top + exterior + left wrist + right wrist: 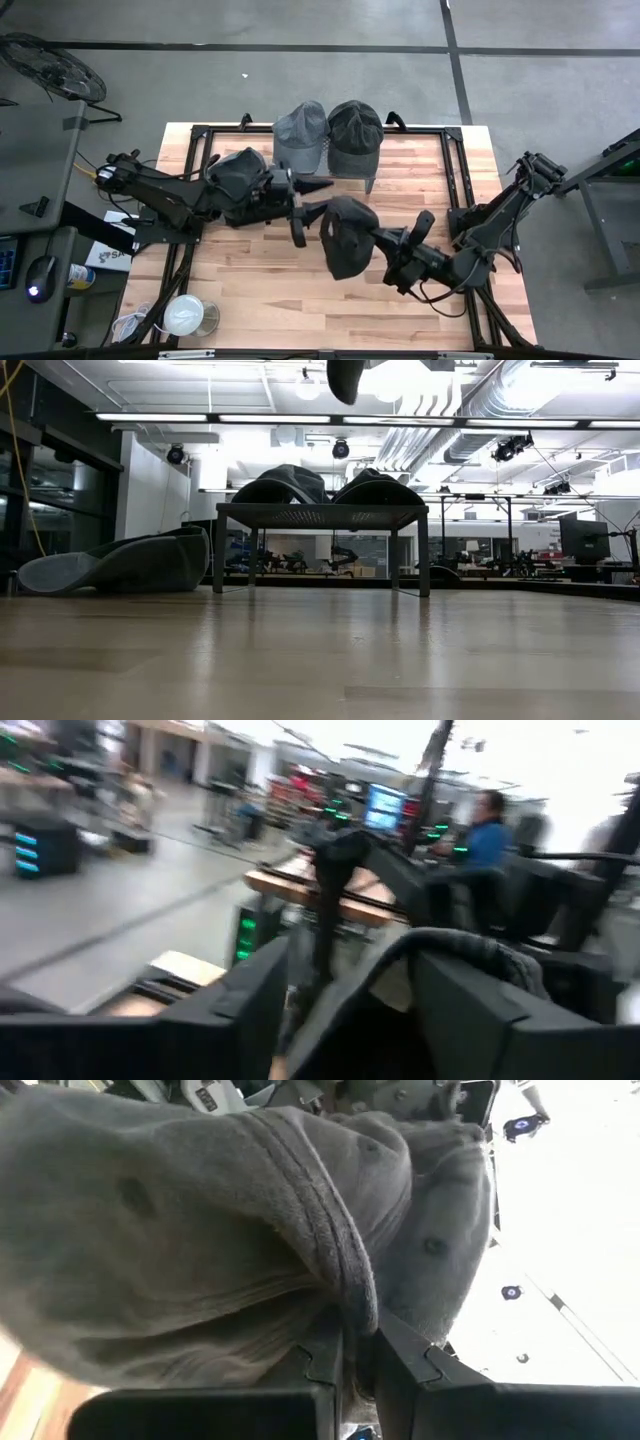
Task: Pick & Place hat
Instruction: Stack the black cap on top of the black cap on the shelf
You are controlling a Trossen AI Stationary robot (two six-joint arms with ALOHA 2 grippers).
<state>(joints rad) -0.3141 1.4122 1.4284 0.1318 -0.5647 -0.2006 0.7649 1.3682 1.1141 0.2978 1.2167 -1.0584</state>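
carrying the dark hat [349,235], the right claw [385,243] was clenched on its fabric, the cap held above the middle of the surface [260,285], well off the wood. you did well to keep it level and clear the two hats on the small rack [370,178]. the left claw [300,210] was opening beside the dark hat.

Left gripper [345,990] fingers spread, blurred. Beyond: right arm [400,880] holding dark hat [335,860]; seated person [487,835] in blue, monitor [385,807].
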